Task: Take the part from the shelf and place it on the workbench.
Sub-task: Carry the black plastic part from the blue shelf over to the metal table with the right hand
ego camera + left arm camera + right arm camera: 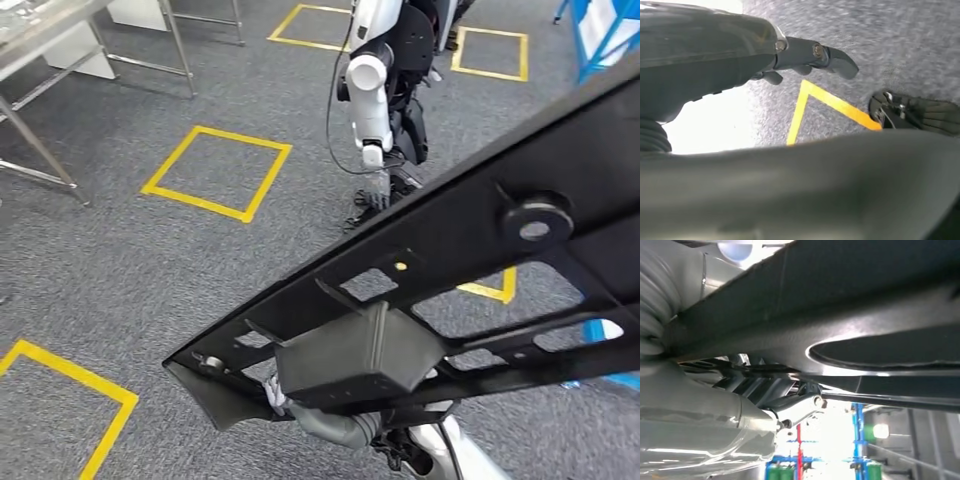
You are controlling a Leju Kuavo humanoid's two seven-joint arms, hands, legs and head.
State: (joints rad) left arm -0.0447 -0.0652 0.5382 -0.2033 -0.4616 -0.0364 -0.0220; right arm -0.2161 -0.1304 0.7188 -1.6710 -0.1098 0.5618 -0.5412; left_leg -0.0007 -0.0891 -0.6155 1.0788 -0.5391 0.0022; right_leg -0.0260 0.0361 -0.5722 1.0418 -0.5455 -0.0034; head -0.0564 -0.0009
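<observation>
Carpet (98,260), grey and marked with yellow taped squares (215,172), lies under everything, and a metal-legged bench (45,60) stands at the upper left of the head view, well apart from the load. Across that view runs the part (423,270), a long black panel with cut-out windows and a boxy lump on its underside; its long axis slants from low at the left to high at the right, held up off the floor in front of the robot, so the bench lies off beyond its lower, left end. Another robot (377,90) stands beyond the panel. Underneath, the left robot hand (278,392) reaches up towards the panel near its low end; in the left wrist view its dark fingers (817,52) lie stretched out over the carpet, with a gap between them and the panel. They clasp no edge. The right robot hand (708,435) sits close beneath the panel, pale fingers (798,410) reaching under a rib, grip unclear. No writing or brand is readable.
</observation>
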